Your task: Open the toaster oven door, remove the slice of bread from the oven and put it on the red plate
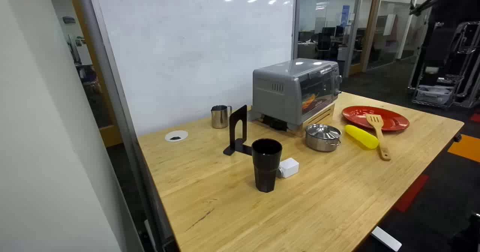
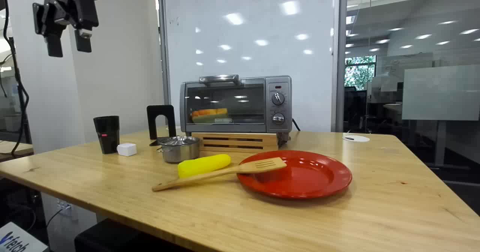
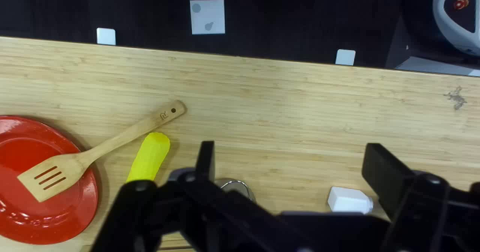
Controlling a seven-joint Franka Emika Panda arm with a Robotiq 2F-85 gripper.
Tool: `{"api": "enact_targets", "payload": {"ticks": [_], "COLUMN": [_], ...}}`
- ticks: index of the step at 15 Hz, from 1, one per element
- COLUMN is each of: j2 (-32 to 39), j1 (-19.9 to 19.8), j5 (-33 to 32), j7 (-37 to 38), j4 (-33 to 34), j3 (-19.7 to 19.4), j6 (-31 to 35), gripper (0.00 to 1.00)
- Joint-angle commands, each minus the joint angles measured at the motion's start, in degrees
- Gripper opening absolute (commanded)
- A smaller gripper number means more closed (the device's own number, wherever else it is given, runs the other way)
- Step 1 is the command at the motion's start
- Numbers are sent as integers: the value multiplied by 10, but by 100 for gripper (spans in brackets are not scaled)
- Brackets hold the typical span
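Bread (image 2: 209,112): inside the oven (image 1: 277,94), behind the glass, toward the left of the window in an exterior view; reads orange, finer detail lost to reflections. Door (image 2: 232,104) closed. Oven raised on a slotted stand (image 2: 240,142), whiteboard (image 1: 198,57) behind, spotted with glare. Lidded pot (image 2: 183,152) just in front. Plate (image 2: 311,175) on the table (image 3: 262,102), near the stand; spatula (image 3: 112,143) laid over its rim, head above the red, handle reaching down to the wood. Yellow piece (image 3: 150,156) just beside the handle.

Gripper (image 2: 69,46) well above the table, jaws spread wide and pointing down; the wrist view agrees on the gap.

Surface: pale wood, fine straight grain, a dark scratch (image 1: 201,219) toward the black cup's end. Cup (image 1: 266,165) upright, white block (image 1: 289,167) beside it, bookend (image 2: 160,110) standing closer to the oven, steel jug (image 1: 219,117) near the whiteboard.

Room: glass walls (image 1: 311,12) in both exterior views, an office chair (image 1: 324,41) beyond; dark floor (image 1: 378,83), with an orange patch (image 1: 467,147) past the table edge.
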Motion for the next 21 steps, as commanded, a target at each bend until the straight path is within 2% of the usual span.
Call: {"api": "enact_targets", "payload": {"ticks": [1,19,21], "j2": [0,0,17], "j1": [0,0,1], "j5": [0,0,6], "j7": [0,0,-16], "j4": [1,1,8], "j3": [0,0,-11], "j6": [-1,-1,13], "gripper": [100,100,100]}}
